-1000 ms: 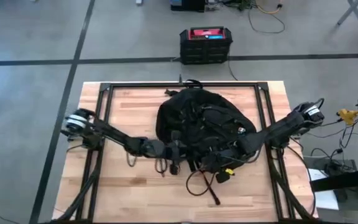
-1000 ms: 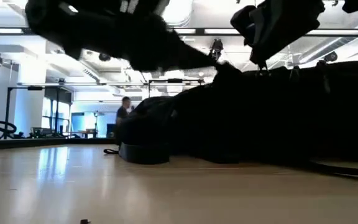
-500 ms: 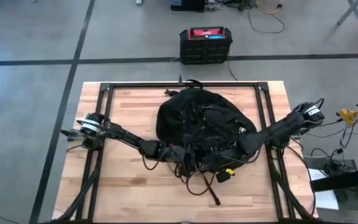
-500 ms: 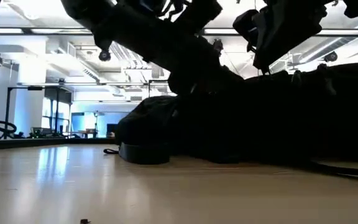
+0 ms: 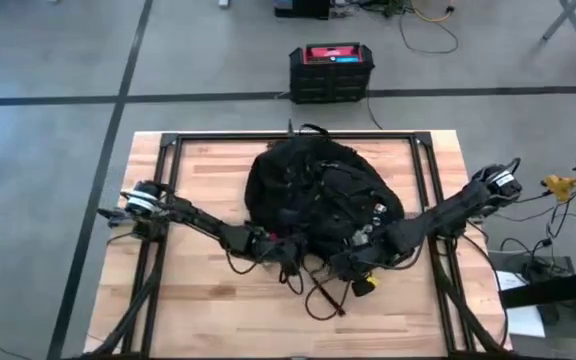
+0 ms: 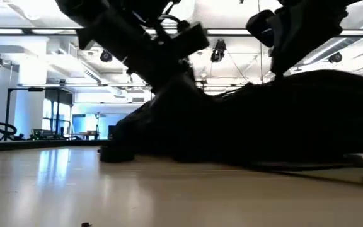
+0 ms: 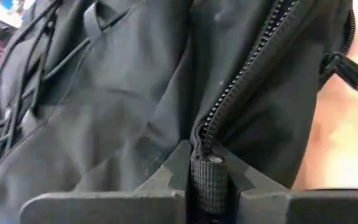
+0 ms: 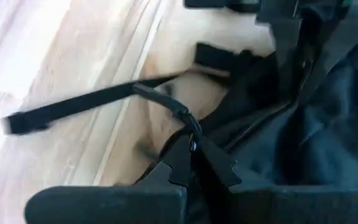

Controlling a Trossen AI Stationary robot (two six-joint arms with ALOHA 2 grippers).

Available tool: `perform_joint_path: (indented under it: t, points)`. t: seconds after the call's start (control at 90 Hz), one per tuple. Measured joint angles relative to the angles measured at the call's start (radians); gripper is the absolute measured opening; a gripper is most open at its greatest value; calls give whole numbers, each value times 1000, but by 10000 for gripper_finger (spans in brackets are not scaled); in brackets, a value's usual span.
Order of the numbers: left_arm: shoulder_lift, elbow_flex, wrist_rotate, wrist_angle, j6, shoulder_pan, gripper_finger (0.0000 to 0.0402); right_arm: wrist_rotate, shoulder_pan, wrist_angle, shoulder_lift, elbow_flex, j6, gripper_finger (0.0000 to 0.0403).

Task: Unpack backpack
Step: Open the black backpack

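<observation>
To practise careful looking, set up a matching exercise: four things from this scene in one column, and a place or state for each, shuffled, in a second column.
1. backpack
2. left tool
3. right tool
4. black box with red top

A. on the floor beyond the table
B. shut on a zip pull
C. lying mid-table
D. shut on a thin cord loop

Pairs: 1-C, 2-B, 3-D, 4-A

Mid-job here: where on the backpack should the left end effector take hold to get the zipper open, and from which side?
Grip the grey zipper pull tab, coming from the backpack's near-left edge. The left end effector is already shut on that tab, the zipper running away from the fingers, so pulling along that line seems best. The right end effector pinches a strap loop opposite, which should brace it.
</observation>
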Motion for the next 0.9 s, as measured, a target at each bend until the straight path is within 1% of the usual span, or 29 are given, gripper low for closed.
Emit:
perform_joint_path:
  t: [0.133,0.233,0.367,0.444,0.478,0.511,0.544,0.611,0.667,0.767,0.9]
  points:
    - [-99,-101,-12,1,-35,9,16,16,46,-45,0,0,96,0]
    - [-207,-201,-4,10,-66,10,15,71,69,-61,-1,-3,179,0]
    - [-377,-330,32,11,-91,-6,15,103,75,-52,-1,-6,191,0]
    - [-477,-376,64,-5,-92,-21,22,125,71,-24,-1,-7,171,0]
    - [-516,-385,73,-18,-91,-27,30,111,67,-6,-1,-7,153,0]
    - [-550,-393,61,-34,-94,-31,40,45,64,-8,-1,-10,130,2]
    - [-582,-397,62,-49,-94,-36,51,12,67,-4,-1,-14,111,2]
    - [-629,-395,54,-41,-86,-49,78,-38,68,74,0,-13,73,2]
    - [-660,-397,68,-46,-59,-59,101,-14,59,101,-2,-11,51,2]
    - [-692,-392,81,-3,-47,-70,142,10,53,153,0,-11,44,2]
    - [-676,-380,93,-3,-53,-73,185,28,58,212,0,-12,-2,1]
